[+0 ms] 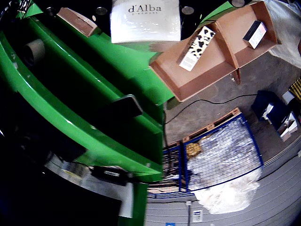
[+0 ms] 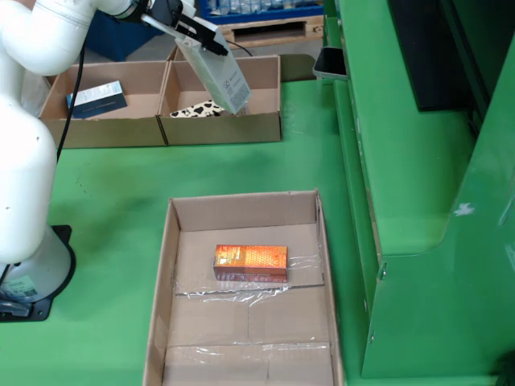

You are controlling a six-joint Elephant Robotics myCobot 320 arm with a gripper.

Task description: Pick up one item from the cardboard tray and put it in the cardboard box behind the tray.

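Note:
In the view from the side, my gripper (image 2: 195, 34) is shut on a white d'Alba box (image 2: 221, 76), which hangs tilted over the right-hand cardboard box (image 2: 233, 129) at the back. A cow-patterned carton (image 2: 197, 110) lies inside that box. The big cardboard tray (image 2: 173, 241) in front holds one orange box (image 2: 250, 263). In the view that rides on the gripper, the white d'Alba box (image 1: 146, 21) fills the top centre, and the cow-patterned carton (image 1: 196, 48) lies in the brown box (image 1: 207, 75) to its right. My fingers are hidden there.
A second cardboard box (image 2: 105, 133) at the back left holds a dark blue carton (image 2: 96, 98). A tall green machine frame (image 2: 418, 161) walls the right side. My white arm's base (image 2: 32, 273) stands at the left. A black device (image 2: 330, 63) lies behind.

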